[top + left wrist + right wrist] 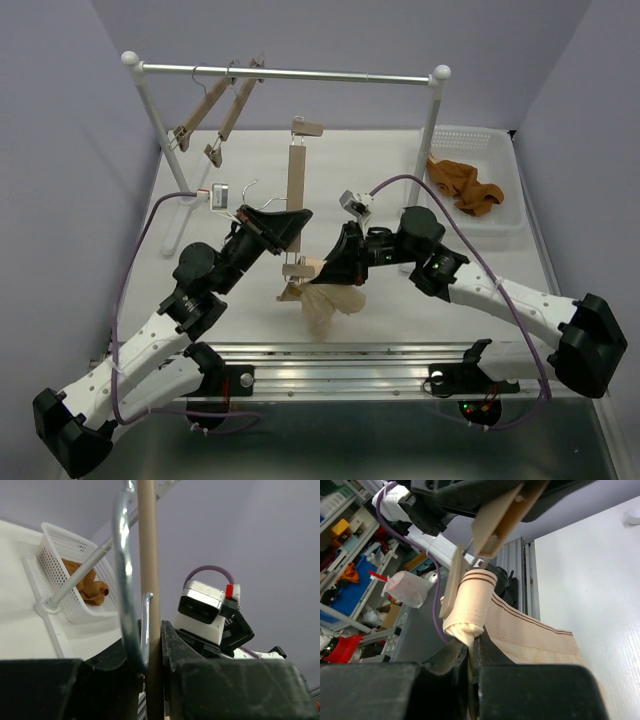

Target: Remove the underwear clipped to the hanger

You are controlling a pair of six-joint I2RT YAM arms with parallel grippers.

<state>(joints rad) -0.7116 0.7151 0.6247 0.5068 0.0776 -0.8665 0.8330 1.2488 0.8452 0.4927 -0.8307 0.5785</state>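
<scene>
White table (400, 320), lilac walls. The left gripper (278, 228) clamps the hanger (296, 175) mid-bar. The underwear (328, 305) hangs from its 6 o'clock clip (497, 522), with the right gripper (335, 265) pinched shut on the fabric. Next, likely: open the left gripper to let go of the hanger.

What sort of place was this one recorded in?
Likely a robotics lab workcell staged for laundry: a white table boxed in by plain walls, a small garment rail, a white basket, and cluttered storage shelves behind in the right wrist view.
</scene>
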